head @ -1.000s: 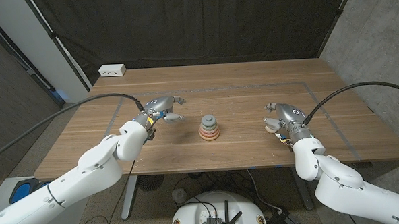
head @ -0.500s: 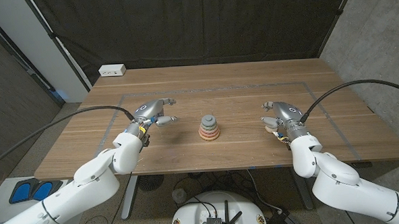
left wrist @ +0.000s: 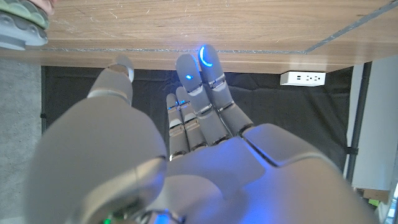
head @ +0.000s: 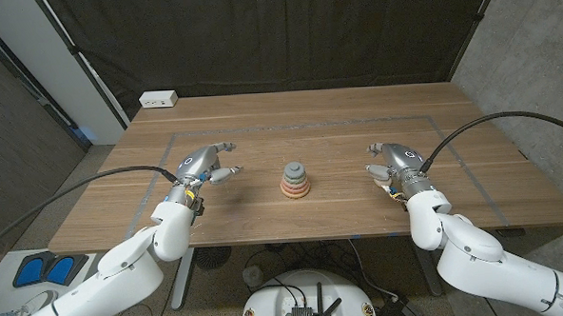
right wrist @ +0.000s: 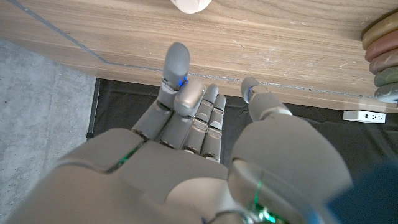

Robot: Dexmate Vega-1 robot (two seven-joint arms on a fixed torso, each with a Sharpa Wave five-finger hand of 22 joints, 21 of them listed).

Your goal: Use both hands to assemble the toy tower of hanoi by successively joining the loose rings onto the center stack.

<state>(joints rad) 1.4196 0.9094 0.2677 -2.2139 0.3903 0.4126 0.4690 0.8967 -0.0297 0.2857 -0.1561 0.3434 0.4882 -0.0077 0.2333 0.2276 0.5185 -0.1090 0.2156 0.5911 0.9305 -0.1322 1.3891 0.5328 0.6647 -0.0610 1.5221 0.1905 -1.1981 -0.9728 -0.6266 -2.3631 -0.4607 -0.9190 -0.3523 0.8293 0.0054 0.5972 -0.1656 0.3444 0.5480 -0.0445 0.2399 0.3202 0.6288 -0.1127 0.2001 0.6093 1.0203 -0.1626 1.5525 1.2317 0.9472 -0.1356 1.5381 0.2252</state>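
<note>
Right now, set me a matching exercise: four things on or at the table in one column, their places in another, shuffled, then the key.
1. ring stack
2. left hand
3. right hand
4. white power strip

A. table's far left corner
B. table's middle
C. right of the stack, holding nothing
D. left of the stack, holding nothing

Pairs: 1-B, 2-D, 3-C, 4-A

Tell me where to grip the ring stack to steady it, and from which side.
Grip the ring stack at its widest bottom rings, low by the table. It stands upright and tapers upward, so a higher hold would likely slip. Bring the left robot hand in sideways from its own side.
</note>
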